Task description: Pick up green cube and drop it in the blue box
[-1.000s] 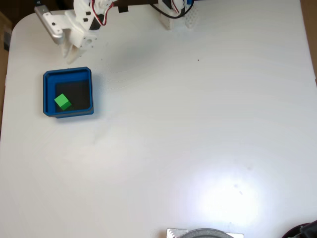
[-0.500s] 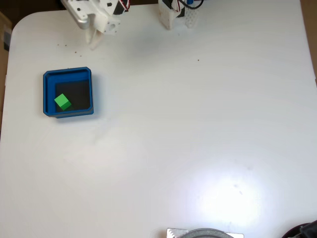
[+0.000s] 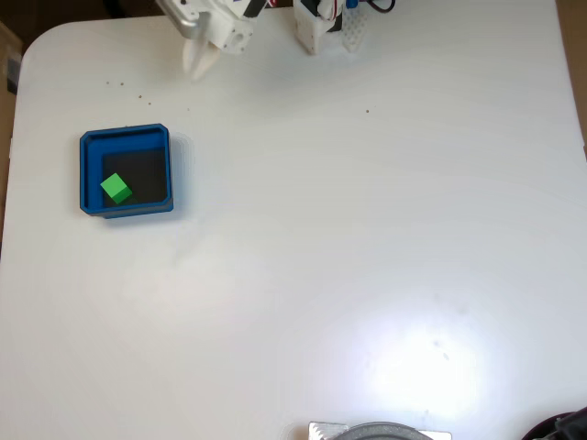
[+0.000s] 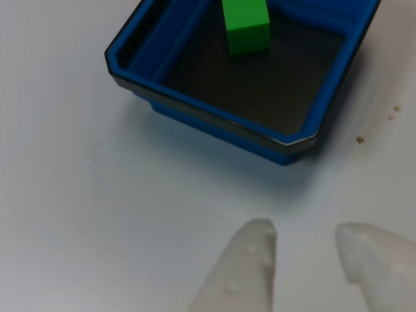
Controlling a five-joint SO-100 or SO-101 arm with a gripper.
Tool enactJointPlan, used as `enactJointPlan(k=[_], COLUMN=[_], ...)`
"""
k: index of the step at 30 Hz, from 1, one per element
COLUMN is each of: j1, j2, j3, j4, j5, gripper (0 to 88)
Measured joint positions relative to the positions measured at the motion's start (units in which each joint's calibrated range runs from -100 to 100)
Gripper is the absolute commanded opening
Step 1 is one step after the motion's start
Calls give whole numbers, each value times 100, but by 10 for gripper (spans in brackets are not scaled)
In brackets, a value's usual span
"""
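The green cube [image 3: 116, 189] lies inside the blue box [image 3: 125, 137], on the dark floor toward the box's lower-left corner as the fixed view shows it, close to the left wall. The other view confirms this: the cube [image 4: 246, 25] sits flat on the box floor, upright on one face, well within the blue walls [image 4: 195, 117] and touching nothing else that can be made out.

The claw [image 3: 199, 62] hangs above the white worktop [image 3: 348, 257], up and to the right of the box in the fixed view, well apart from it and close to the arm's white base [image 3: 321, 29] at the worktop's far edge. In the other view its two pale fingertips [image 4: 250, 250] rise from the bottom edge with bare worktop showing between them, so the claw [image 4: 303, 244] stands parted and holds nothing. The box lies ahead of the fingertips there, clear of them.

Judged from how things lie, the task looks done: the cube is in the box and the claw is free of it. What may remain is only for the arm to settle at a resting pose beside its base; no further grasp or carry appears to be called for. A few tiny dark specks [image 3: 128, 90] dot the worktop just above the box, and they seem to have no bearing on the job.
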Motion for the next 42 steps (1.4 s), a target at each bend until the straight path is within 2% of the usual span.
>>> enactJointPlan(k=[8,19,27,36,42], j1=[0,0,0,0,-78], j2=[-1345,-3350,-4194,-4444,-4461], j3=[2067,3964,4582,5414,5423], j4=[-1001,-1076,-1167,-2416,-2623], j5=[0,0,0,0,0], gripper=[14,14,14,14,14])
